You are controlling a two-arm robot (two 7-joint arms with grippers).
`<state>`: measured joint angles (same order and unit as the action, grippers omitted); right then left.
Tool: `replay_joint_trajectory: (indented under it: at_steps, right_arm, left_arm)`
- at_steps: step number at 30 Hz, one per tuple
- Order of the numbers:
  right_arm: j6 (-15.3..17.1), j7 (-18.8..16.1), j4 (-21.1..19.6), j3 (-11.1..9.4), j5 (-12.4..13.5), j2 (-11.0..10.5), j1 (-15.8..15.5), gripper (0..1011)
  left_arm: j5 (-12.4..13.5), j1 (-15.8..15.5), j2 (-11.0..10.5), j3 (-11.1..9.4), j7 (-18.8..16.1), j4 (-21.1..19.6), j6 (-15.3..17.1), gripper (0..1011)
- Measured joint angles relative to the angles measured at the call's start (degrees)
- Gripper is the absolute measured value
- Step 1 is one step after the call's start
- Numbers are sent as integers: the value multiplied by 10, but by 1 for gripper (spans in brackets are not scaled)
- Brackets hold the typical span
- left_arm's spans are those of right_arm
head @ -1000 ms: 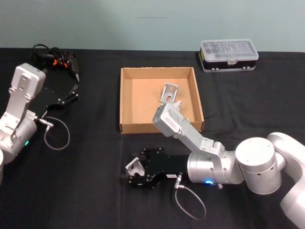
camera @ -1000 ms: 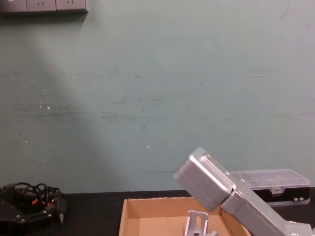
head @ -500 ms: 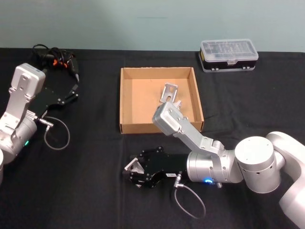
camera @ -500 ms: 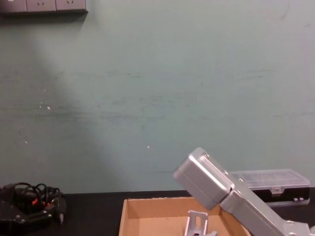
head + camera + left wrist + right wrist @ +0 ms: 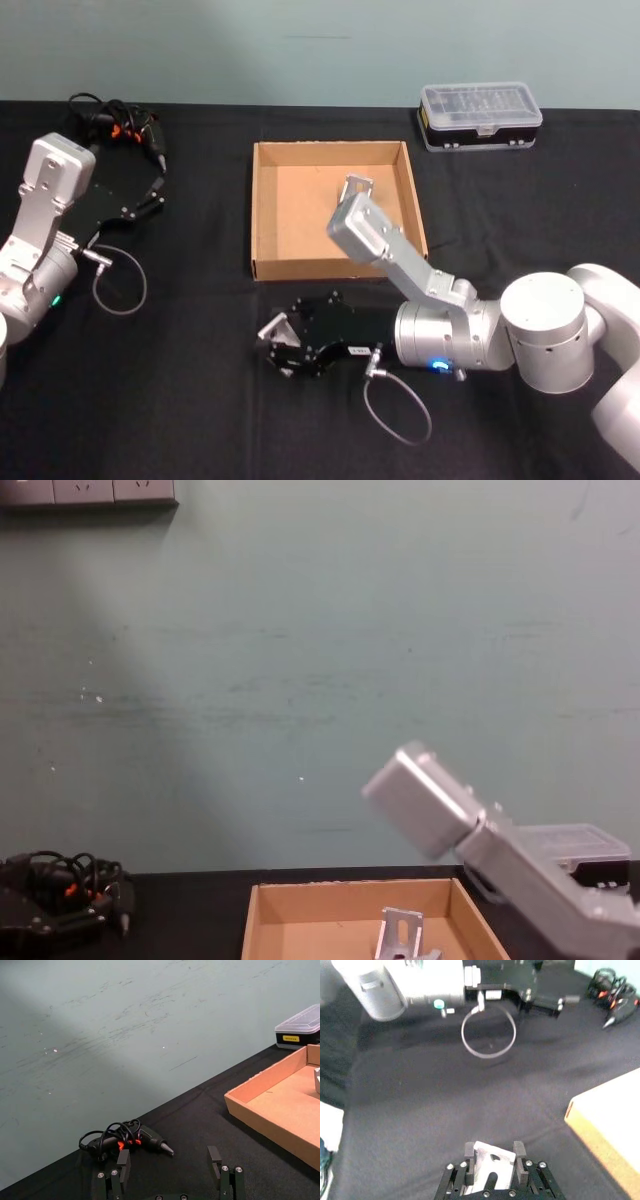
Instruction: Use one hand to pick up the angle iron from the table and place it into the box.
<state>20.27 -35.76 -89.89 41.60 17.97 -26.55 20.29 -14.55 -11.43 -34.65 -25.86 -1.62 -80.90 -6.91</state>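
Silver angle iron (image 5: 489,1169) sits clamped between my right gripper (image 5: 283,345) fingers, just above the table (image 5: 180,400). I see the box (image 5: 262,205) just beyond it, so carry forward. Left gripper (image 5: 170,1180) idles, fingers apart.

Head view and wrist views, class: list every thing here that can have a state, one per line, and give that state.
right gripper: shut on angle iron, low over the table
angle iron: held between the right gripper's fingers
box: open-topped, one metal bracket inside
left gripper: open, holding nothing
organiser case: lid closed
table: black, bearing the box
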Motion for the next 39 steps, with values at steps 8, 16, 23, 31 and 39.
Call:
replay_joint_trajectory:
  at_steps: [8,16,23,31,39]
  right_arm:
    - [-3,10,-17,-31,41,7,9,469]
    - [-31,41,10,-46,40,16,35,469]
    - [-58,65,60,-51,11,34,64,469]
    - [-85,76,132,-49,-27,64,100,469]
    - [-110,74,223,-42,-57,104,137,469]
  left_arm:
    - [0,0,0,0,0,0,0,1000]
    - [0,0,0,0,0,0,0,1000]
    - [0,0,0,0,0,0,0,1000]
    - [0,0,0,0,0,0,0,1000]
    - [0,0,0,0,0,0,0,1000]
